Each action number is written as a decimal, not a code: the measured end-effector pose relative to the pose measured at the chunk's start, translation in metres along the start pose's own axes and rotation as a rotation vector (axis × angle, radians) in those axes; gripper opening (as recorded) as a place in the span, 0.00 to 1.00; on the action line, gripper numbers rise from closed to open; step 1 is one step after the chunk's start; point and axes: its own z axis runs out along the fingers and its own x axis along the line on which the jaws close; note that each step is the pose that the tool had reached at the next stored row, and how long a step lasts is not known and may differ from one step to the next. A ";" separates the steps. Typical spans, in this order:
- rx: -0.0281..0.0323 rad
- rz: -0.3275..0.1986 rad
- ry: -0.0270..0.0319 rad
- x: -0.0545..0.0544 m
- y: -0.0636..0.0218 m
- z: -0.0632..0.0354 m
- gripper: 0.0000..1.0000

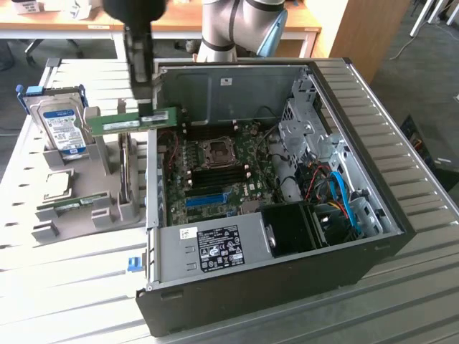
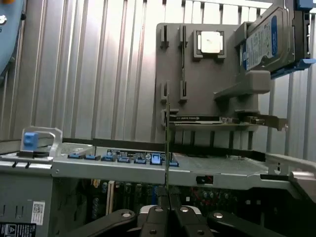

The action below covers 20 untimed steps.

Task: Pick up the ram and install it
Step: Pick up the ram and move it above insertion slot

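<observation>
The ram [image 1: 122, 123], a slim green stick with a pale label, hangs level in the air over the case wall on the exterior view's left. My gripper [image 1: 150, 109] comes down from above and is shut on the end of the stick nearest the case. In the wrist view the ram [image 2: 167, 148] shows edge-on as a thin line rising from between my fingers [image 2: 159, 211]. The motherboard [image 1: 215, 172] lies open inside the case, with its dark memory slots [image 1: 215, 178] below the processor socket [image 1: 218, 149].
A grey holder tray [image 1: 100, 208] left of the case carries a hard drive [image 1: 61, 123], a square silver processor [image 1: 61, 184], another green stick [image 1: 68, 206] and an upright card [image 1: 128, 172]. The case's power supply [image 1: 215, 247] and drive cage [image 1: 305, 136] border the board.
</observation>
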 end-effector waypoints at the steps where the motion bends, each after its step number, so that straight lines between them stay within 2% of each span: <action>1: -0.0001 0.000 0.0001 0.000 -0.0036 -0.0002 0.11; 20: -0.0001 0.000 0.0000 0.004 -0.0721 -0.0031 0.11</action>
